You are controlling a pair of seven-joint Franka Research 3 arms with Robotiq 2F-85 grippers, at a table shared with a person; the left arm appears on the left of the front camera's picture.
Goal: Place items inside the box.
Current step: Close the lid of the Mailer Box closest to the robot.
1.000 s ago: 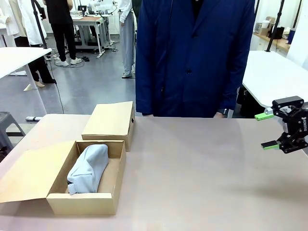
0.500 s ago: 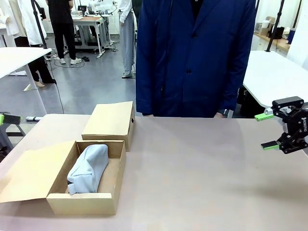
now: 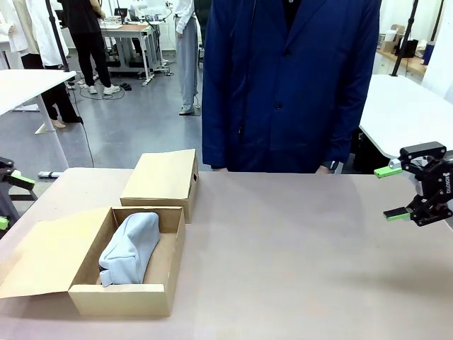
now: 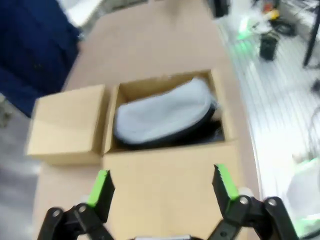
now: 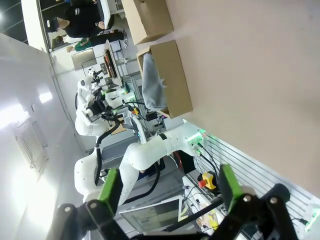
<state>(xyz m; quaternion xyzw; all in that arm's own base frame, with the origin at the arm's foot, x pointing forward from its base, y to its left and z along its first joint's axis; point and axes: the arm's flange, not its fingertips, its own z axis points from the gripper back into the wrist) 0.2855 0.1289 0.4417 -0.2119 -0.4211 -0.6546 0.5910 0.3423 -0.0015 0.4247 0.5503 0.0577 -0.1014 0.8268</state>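
Lying in the open box [image 3: 164, 283] at near left, grey pouch [image 3: 131, 246]; both grippers, left [image 4: 162, 185] and right [image 3: 394, 192], fingers wide, empty.

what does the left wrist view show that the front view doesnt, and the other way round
Left wrist view alone: something dark lying under the grey pouch in the box, too blurred to name, and the left gripper open above the flap lid. Front view alone: the right gripper, open and empty. Both: the person in a navy coat, the open box, the pouch, and the smaller closed box.
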